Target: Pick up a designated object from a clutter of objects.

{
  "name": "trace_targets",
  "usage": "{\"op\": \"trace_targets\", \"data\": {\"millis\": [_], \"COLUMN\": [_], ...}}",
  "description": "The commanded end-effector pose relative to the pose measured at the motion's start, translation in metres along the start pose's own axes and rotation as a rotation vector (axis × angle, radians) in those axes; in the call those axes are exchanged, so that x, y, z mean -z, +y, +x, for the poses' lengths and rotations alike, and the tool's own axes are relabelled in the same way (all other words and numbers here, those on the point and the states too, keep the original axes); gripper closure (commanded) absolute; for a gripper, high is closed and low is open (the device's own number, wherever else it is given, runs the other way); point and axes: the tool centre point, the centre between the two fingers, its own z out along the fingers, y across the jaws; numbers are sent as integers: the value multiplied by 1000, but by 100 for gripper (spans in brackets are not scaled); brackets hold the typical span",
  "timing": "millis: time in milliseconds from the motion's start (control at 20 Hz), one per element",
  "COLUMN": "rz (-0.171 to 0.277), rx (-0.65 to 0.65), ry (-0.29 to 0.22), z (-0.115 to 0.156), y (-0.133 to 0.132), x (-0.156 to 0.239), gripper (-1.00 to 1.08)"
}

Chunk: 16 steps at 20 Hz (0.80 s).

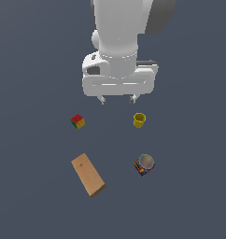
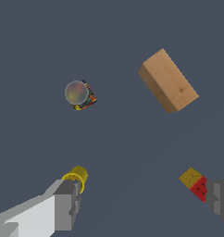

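Note:
The designated object, a long tan wooden block (image 1: 88, 174) (image 2: 168, 81), lies flat on the dark floor, angled, toward the exterior view's left. The rest of the clutter of objects lies spread around it: a small multicoloured cube (image 1: 77, 121) (image 2: 194, 183), a yellow cup (image 1: 139, 120) (image 2: 77, 176), and a small colourful box with a greyish round top (image 1: 144, 164) (image 2: 79, 94). My gripper (image 1: 118, 99) (image 2: 144, 206) hangs high above the floor, between cube and cup, open and empty. It is well away from the block.
The arm's white body (image 1: 122, 42) fills the upper middle of the exterior view. The floor (image 1: 35, 196) is a plain dark grey surface with no walls or edges in sight.

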Motion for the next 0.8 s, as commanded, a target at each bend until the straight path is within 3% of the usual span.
{"op": "trace_targets", "data": {"millis": [0, 750], "rz": [-1, -18], "rx": [12, 217], "ry": [0, -1], "z": [4, 70], "y": [2, 42], "x": [-3, -61], "gripper": [-92, -92]}}
